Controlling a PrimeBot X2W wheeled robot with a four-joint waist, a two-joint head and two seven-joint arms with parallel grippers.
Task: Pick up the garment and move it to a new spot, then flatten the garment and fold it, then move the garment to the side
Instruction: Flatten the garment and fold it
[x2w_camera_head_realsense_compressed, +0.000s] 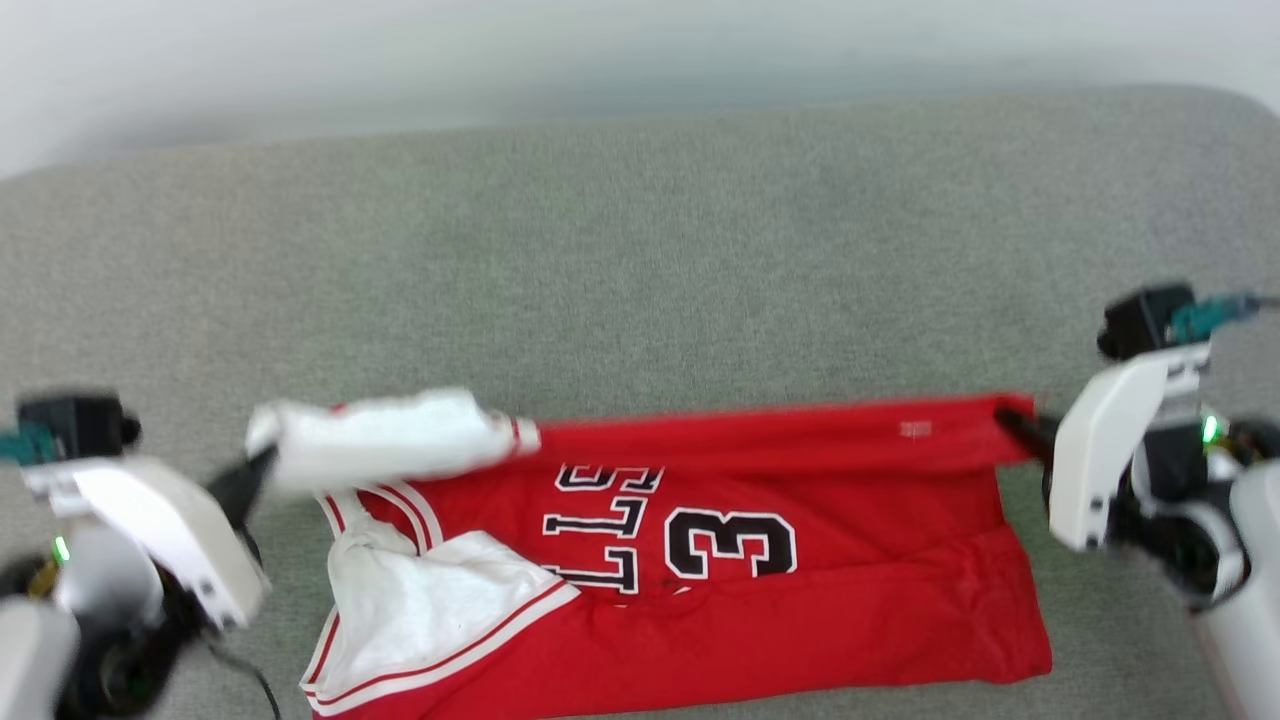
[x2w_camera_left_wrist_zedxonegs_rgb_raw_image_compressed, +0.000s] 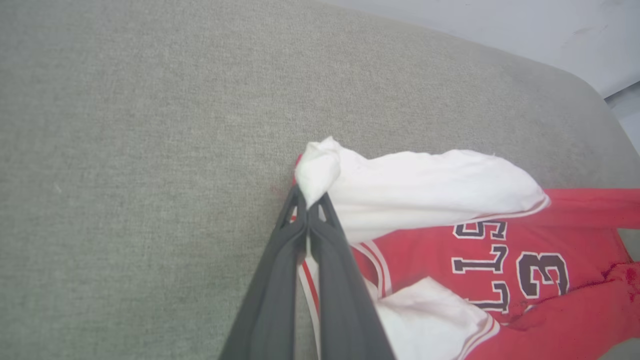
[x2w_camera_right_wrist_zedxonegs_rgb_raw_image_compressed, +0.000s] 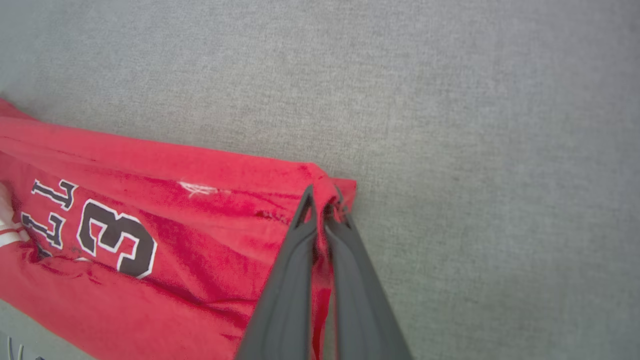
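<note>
Left claw (x2w_camera_left_wrist_zedxonegs_rgb_raw_image_compressed: 307, 202), right claw (x2w_camera_right_wrist_zedxonegs_rgb_raw_image_compressed: 321, 200) pinch garment (x2w_camera_head_realsense_compressed: 850, 610) (outstretched)

place: indoors (type unclear) | cues: grey fabric surface (x2w_camera_head_realsense_compressed: 640, 250), pale wall (x2w_camera_head_realsense_compressed: 640, 50)

Left fingers (x2w_camera_left_wrist_zedxonegs_rgb_raw_image_compressed: 278, 285) pinched (right fingers (x2w_camera_right_wrist_zedxonegs_rgb_raw_image_compressed: 289, 285) too).

Head camera looks down on what seems a fabric-covered table; both wrist cameras, close at opposite shirt (x2w_camera_head_realsense_compressed: 800, 600) ends, share its number (x2w_camera_head_realsense_compressed: 730, 545).
</note>
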